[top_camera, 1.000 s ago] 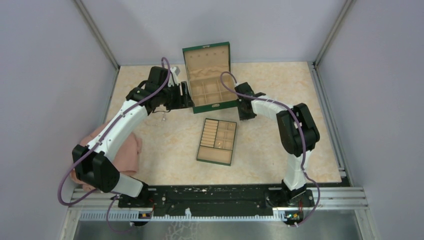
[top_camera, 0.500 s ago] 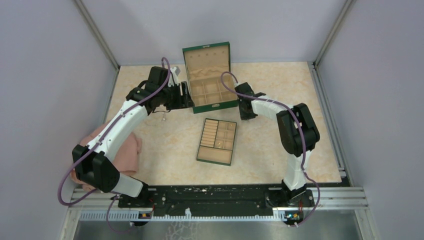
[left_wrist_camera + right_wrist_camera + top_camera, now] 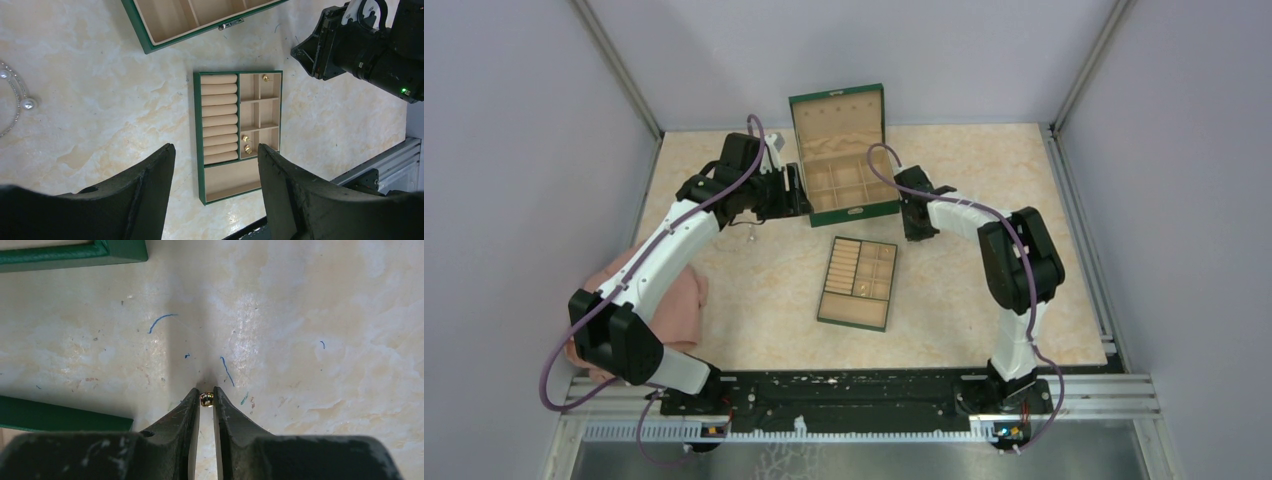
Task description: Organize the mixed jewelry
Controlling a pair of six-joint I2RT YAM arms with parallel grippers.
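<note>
My right gripper point(image 3: 206, 392) is shut on a tiny gold piece point(image 3: 206, 399) pinched at its fingertips, close over the marble table. In the top view it point(image 3: 914, 226) sits right of the green box point(image 3: 837, 120). My left gripper point(image 3: 216, 147) is open and empty, high above the table; in the top view it point(image 3: 792, 196) is by the box's left side. The flat divided tray point(image 3: 198, 125) holds gold specks, one in a top cell point(image 3: 265, 78) and two in a lower cell point(image 3: 246, 143). A thin wiry chain loop with pearls point(image 3: 20, 97) lies on the table at left.
The open green box's front edge point(image 3: 150, 47) shows in the left wrist view, with the right arm point(image 3: 365, 45) beside it. A pink cloth point(image 3: 664, 300) lies at the table's left edge. The tray point(image 3: 856, 313) sits mid-table. Walls enclose the table on three sides.
</note>
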